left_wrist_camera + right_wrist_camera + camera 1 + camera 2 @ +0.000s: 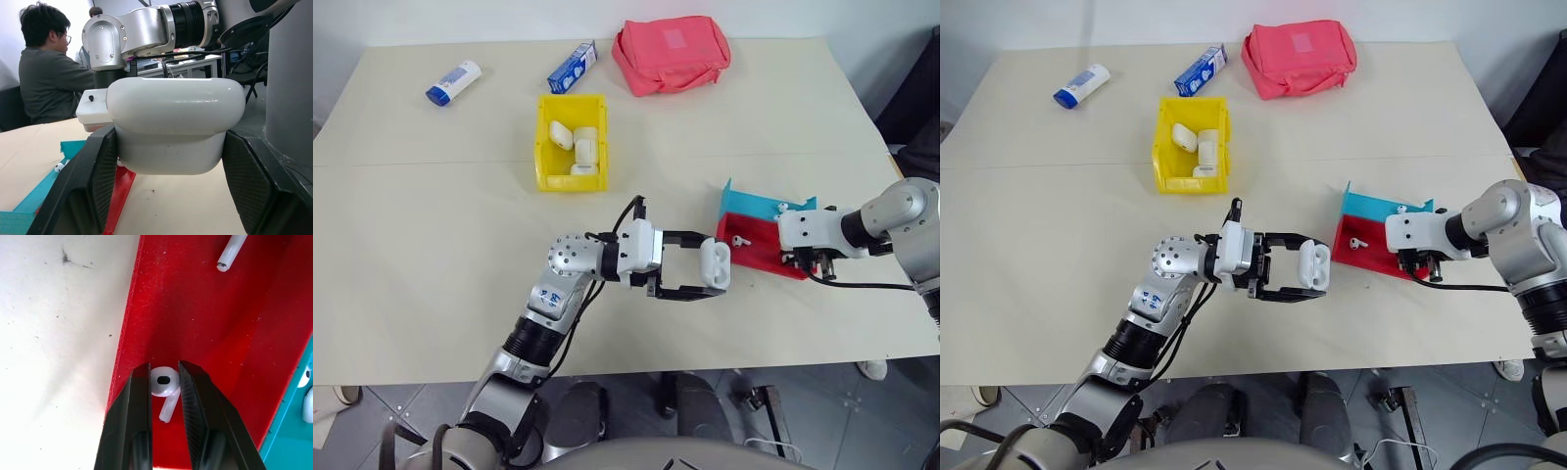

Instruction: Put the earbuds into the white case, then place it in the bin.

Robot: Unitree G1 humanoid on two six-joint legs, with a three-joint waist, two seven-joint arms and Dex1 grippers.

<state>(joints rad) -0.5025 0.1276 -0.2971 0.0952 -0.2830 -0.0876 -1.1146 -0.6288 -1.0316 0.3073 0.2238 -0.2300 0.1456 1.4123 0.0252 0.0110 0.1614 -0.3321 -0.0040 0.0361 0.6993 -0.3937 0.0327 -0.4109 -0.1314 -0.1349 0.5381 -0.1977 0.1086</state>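
Right wrist view: pincer [164,374] straddles earbud [164,382] beside red tray's rim [128,328].

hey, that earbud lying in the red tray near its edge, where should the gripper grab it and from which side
Grip the earbud by its rounded head, coming down from above. It lies flat on the red tray, stem trailing back, so the head is the widest part offered. The right gripper already has a finger on each side of it, close to the tray's edge.

glossy white plastic case [176,125], scuffed red plastic tray [205,333], pink cloth pouch [671,54]
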